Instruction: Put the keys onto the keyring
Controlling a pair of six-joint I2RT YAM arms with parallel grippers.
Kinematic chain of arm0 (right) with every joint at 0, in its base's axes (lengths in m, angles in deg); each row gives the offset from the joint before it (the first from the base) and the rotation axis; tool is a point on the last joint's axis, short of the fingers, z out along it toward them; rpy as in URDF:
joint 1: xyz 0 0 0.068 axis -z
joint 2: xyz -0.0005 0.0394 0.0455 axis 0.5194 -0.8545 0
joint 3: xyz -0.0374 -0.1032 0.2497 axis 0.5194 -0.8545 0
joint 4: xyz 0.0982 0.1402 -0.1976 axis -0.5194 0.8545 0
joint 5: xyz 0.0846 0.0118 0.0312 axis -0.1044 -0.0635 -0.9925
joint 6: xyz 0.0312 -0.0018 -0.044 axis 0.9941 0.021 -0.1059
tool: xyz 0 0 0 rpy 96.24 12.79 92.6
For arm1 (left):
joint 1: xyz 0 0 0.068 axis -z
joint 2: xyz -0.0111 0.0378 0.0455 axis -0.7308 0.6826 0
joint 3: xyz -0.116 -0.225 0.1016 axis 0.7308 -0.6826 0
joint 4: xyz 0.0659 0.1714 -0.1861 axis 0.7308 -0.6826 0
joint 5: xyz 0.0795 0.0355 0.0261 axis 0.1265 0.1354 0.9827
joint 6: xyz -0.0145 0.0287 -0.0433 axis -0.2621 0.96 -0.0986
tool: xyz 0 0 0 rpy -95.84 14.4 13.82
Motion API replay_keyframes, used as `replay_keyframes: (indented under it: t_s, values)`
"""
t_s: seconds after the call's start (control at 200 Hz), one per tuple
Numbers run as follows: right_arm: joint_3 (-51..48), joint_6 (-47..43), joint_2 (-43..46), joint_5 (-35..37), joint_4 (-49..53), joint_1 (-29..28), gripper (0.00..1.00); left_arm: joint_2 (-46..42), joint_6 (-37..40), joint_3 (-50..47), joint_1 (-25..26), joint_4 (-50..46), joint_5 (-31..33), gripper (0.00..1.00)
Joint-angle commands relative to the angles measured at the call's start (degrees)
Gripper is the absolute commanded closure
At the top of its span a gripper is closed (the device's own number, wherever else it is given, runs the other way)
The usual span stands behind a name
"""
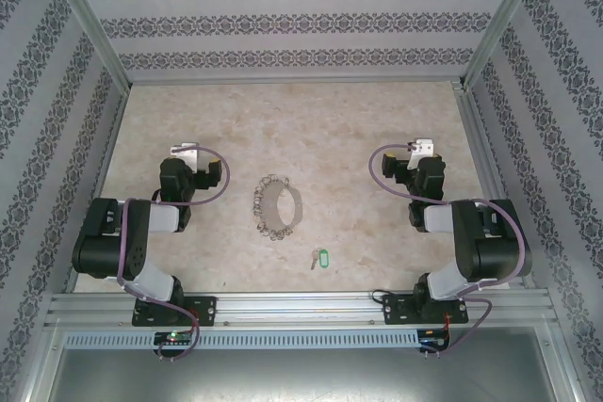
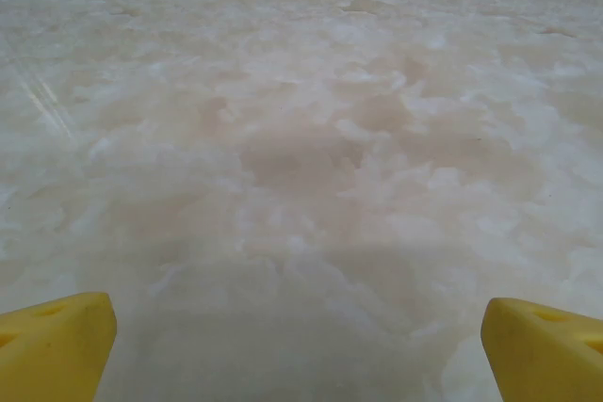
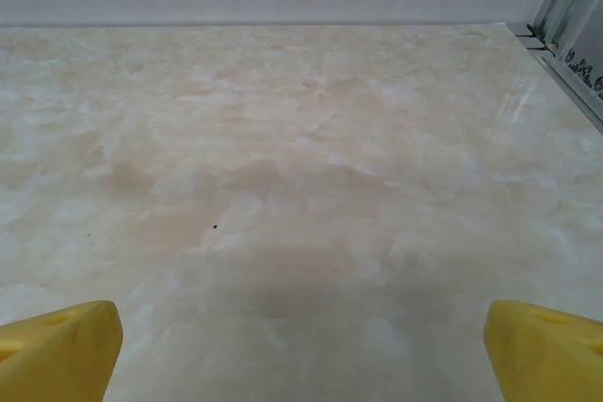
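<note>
Metal is most of what has to be handled here. The large keyring, a broad grey band with curly loops along its left edge, lies flat on the pale marbled table [image 1: 358, 129], about midway between the two arms. The small silvery key with its green oblong plastic tag [image 1: 318, 257] lies apart from it, nearer the arms' bases and a little to the right. Neither is touched. The left arm's yellow fingers [image 2: 57, 345] stand wide apart over bare table, and the right arm's yellow fingers [image 3: 58, 350] are equally wide, with nothing between them. Seen from above, both sets sit well to either side of the keyring.

The keyring looks light and probably floppy, more band than chain, so a pinch at one spot would likely let the rest sag and swing. It lies low, so fingers would have to come down almost onto the table and close on the grey band.

The key and tag should be light and stiff. The tag seems the better hold: it is thicker than the key, likely less slippery than bare metal, and gripping it leaves the key end free. How the keyring opens is too small to tell.
</note>
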Motion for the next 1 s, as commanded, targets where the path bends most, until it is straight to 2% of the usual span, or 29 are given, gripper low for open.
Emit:
replay_keyframes:
  t_s: [0.0, 0.924, 0.994]
  values:
    - [0.2, 0.2, 1.0, 0.9, -0.7, -0.6, 0.02, 0.2, -0.1, 0.1, -0.1, 0.5, -0.5, 0.00]
    - [0.2, 0.6, 0.9, 0.1, -0.9, -0.2, 0.02, 0.3, -0.8, 0.5, -0.4, -0.2, -0.2, 0.00]
    - [0.1, 1.2, 2.5, 1.2, -0.9, -0.2, 0.02, -1.0, -0.6, 1.5, -0.5, -2.9, -0.3, 0.00]
